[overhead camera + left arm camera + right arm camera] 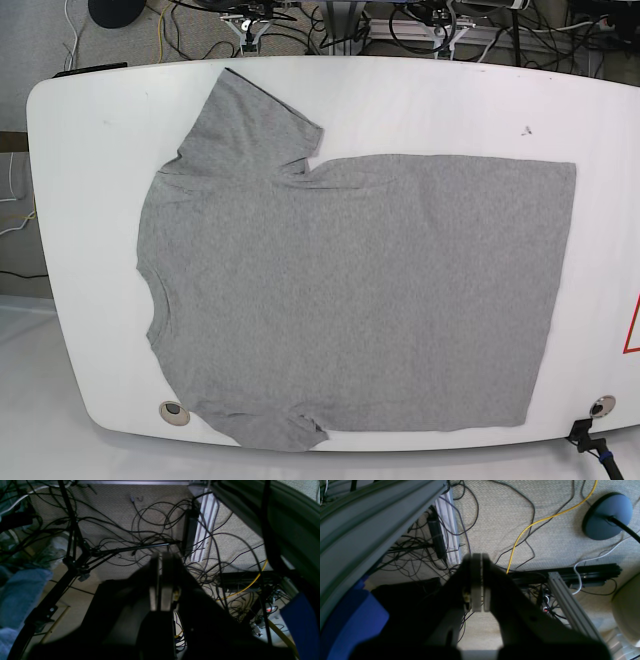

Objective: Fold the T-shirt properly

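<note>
A grey T-shirt lies spread flat on the white table in the base view, collar toward the left, hem at the right, one sleeve at the top left and one at the bottom. Both grippers show at the top edge of the base view. The left wrist view looks down past the table at the floor, with my left gripper shut, its pads pressed together with nothing between them. My right gripper is likewise shut and empty, hanging over the carpet beside the table's edge.
Tangled black cables and a tripod stand cover the floor under the left arm. A yellow cable, an aluminium rail and a round dark base lie under the right arm. Two grommet holes mark the table's front edge.
</note>
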`<move>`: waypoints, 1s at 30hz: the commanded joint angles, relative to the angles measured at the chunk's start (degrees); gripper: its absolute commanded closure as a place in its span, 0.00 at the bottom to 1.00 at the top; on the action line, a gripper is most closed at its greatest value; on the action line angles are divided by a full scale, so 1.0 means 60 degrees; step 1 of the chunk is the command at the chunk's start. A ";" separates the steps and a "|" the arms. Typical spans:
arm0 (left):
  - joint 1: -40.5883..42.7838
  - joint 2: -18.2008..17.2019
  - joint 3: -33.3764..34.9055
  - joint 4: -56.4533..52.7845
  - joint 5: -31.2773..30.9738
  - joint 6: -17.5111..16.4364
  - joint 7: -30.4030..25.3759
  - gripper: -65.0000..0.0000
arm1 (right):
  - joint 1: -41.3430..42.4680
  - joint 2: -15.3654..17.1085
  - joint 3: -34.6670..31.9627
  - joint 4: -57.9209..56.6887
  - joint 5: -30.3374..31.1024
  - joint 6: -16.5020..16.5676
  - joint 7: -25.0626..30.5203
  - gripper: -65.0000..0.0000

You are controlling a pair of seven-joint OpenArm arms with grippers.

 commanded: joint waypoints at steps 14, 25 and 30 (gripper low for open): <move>0.0053 -0.0112 0.0032 0.0048 0.0060 -0.0081 0.0381 0.95 | -0.0023 0.0042 0.0012 -0.0011 -0.0025 0.0019 -0.0009 1.00; 0.0058 -0.0124 0.0032 0.0058 0.0080 -0.0039 0.0068 0.98 | 0.0009 0.0022 0.0007 0.0013 -0.0057 0.0015 0.0017 1.00; 0.0082 -0.0179 0.0027 0.0020 0.0057 -0.0064 -0.0181 0.99 | -0.0010 0.0053 -0.0023 0.0017 -0.0030 0.0032 -0.0001 1.00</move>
